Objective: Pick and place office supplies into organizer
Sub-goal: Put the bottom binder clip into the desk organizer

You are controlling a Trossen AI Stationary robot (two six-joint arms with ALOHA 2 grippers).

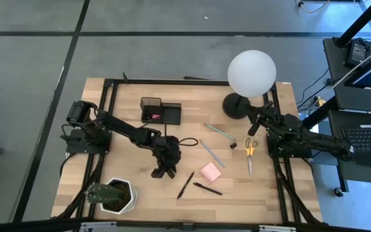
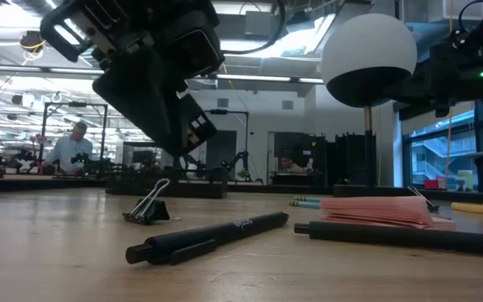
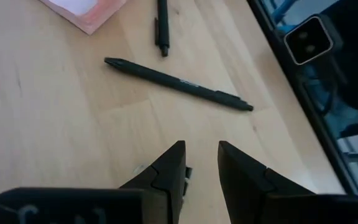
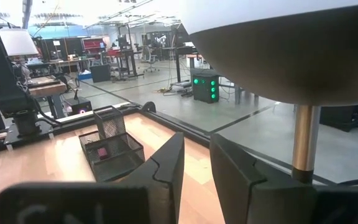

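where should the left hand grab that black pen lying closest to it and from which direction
Grip the pen around the middle of its barrel, coming straight down from above. It lies flat on the bare table with clear wood on both sides, so the left hand, fingers slightly apart, should turn to straddle the barrel crosswise.

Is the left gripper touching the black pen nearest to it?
Apart. The left wrist view shows bare wood between the left gripper and the black pen.

We're looking at a robotics lab, pretty clearly. Two arms are sitting on a wooden table (image 1: 140, 187) with a black frame, on a grey concrete floor (image 1: 31, 77). Behind it we're seeing an open hall with ceiling lights, more benches (image 4: 55, 62), glowing green equipment (image 4: 204, 87), and a person (image 2: 72, 147) working at a desk.
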